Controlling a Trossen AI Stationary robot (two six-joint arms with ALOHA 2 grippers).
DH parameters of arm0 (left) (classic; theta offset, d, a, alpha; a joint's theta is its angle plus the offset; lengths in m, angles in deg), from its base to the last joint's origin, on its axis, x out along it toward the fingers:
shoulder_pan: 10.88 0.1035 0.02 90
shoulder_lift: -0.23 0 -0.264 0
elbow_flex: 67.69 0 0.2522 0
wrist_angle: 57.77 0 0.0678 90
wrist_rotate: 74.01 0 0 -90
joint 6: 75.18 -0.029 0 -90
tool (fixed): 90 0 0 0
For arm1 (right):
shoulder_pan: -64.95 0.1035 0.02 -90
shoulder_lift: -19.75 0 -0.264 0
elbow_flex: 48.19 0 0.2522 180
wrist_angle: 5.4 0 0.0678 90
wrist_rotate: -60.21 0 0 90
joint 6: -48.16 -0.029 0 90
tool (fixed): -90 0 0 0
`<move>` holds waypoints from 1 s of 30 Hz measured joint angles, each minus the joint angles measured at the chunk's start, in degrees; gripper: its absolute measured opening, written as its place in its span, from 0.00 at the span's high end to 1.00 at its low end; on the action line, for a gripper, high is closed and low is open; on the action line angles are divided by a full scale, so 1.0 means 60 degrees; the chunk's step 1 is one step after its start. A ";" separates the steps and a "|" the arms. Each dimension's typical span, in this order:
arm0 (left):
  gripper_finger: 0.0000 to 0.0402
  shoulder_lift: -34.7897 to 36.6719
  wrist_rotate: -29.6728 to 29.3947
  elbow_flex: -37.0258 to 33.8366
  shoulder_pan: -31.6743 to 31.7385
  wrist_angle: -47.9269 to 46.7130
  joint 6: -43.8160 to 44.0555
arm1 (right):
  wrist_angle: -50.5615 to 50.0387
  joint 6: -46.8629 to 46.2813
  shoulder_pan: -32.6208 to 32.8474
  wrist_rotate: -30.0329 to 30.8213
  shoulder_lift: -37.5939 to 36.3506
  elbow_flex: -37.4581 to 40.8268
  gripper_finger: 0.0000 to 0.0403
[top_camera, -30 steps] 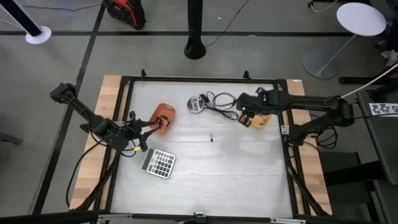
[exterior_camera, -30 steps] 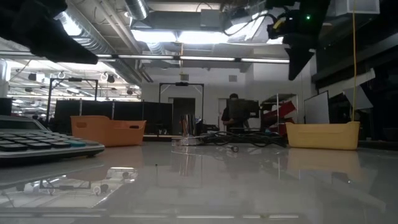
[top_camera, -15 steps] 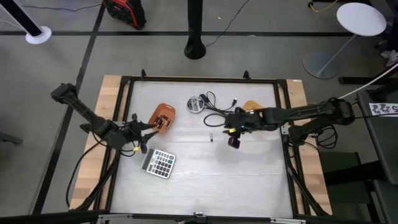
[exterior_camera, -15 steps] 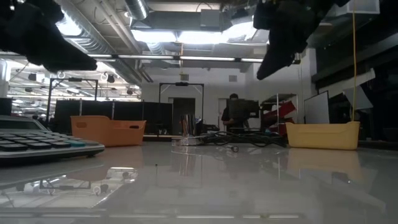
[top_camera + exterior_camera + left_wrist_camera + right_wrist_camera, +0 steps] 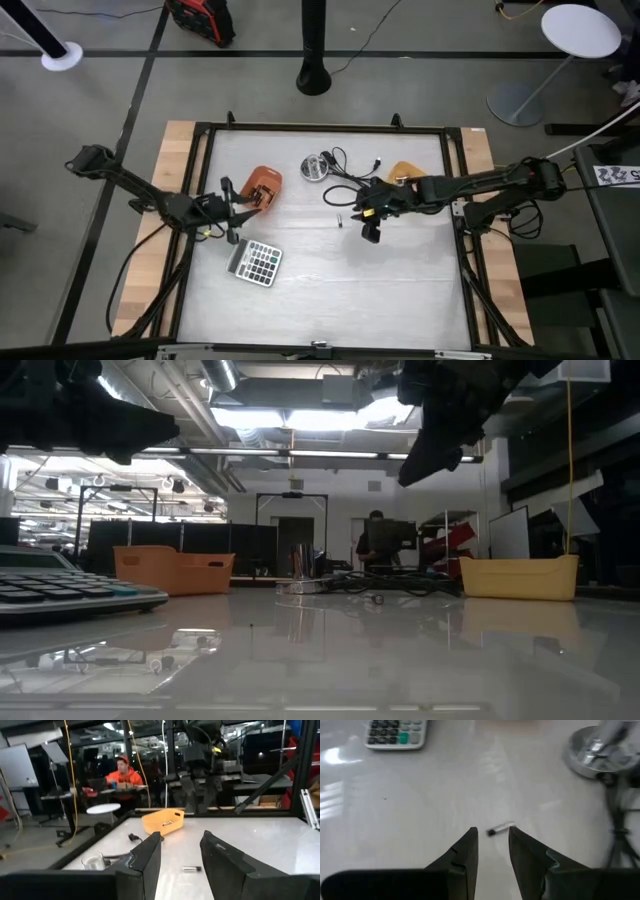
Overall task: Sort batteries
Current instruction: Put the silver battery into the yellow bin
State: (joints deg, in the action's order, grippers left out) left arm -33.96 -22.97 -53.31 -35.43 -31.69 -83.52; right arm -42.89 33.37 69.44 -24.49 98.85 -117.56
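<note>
Since half a second ago, swung slightly toward mid-table: left gripper (image 5: 232,203), fingers apart, empty, beside the orange bin (image 5: 262,187). One loose battery (image 5: 340,221) on bare table at centre, long axis running near-to-far in the high view. Just right, right gripper (image 5: 368,229), fingers apart, hovering close. Bin contents hard to make out.

battery (image 5: 340,221) mid-table | right pincer (image 5: 370,233) just right | calculator (image 5: 255,262) front-left
</note>
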 joint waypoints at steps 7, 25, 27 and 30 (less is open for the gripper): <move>0.68 0.0076 0.0886 -0.0004 0.0837 -0.0049 -0.0406 | 0.0604 -0.1336 0.0007 -0.1390 0.0922 0.0000 0.74; 0.68 0.0204 0.1640 -0.0007 0.1872 -0.1424 -0.0568 | 0.0778 -0.3860 0.0193 0.0595 0.2752 0.0000 0.74; 0.68 0.0298 0.1640 -0.0007 0.1996 -0.1697 -0.0717 | 0.0897 -0.4091 0.0188 0.0875 0.2933 0.0000 0.74; 0.68 0.0495 0.1632 -0.0007 0.2164 -0.1950 -0.0861 | 0.1499 -0.4481 0.0186 0.1034 0.3208 0.0000 0.74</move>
State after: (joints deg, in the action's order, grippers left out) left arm -30.99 -13.18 -53.35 -22.45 -43.39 -88.69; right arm -33.90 6.48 70.56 -18.28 118.10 -117.56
